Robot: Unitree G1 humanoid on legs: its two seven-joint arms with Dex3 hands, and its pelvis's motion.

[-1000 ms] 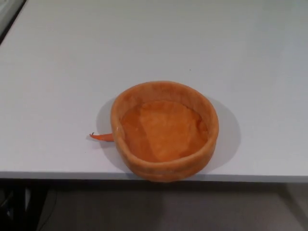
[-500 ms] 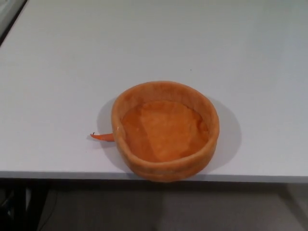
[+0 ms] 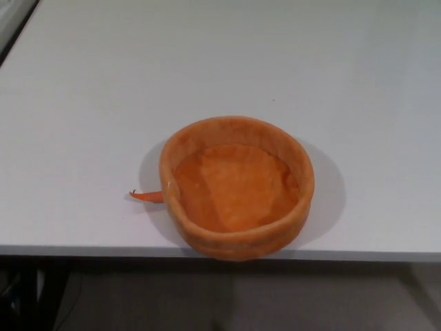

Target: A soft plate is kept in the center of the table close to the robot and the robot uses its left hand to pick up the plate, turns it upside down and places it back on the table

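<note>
A soft orange plate [image 3: 236,186] with a raised padded rim sits open side up on the white table [image 3: 207,69], right at the near edge and a little right of centre. A small orange tag [image 3: 146,196] sticks out from its left side and lies flat on the table. Neither of my hands shows in the head view.
The table's front edge [image 3: 83,252] runs across the lower part of the picture, with dark floor below it. At the top left corner the table's left edge [image 3: 15,31] meets a dark strip.
</note>
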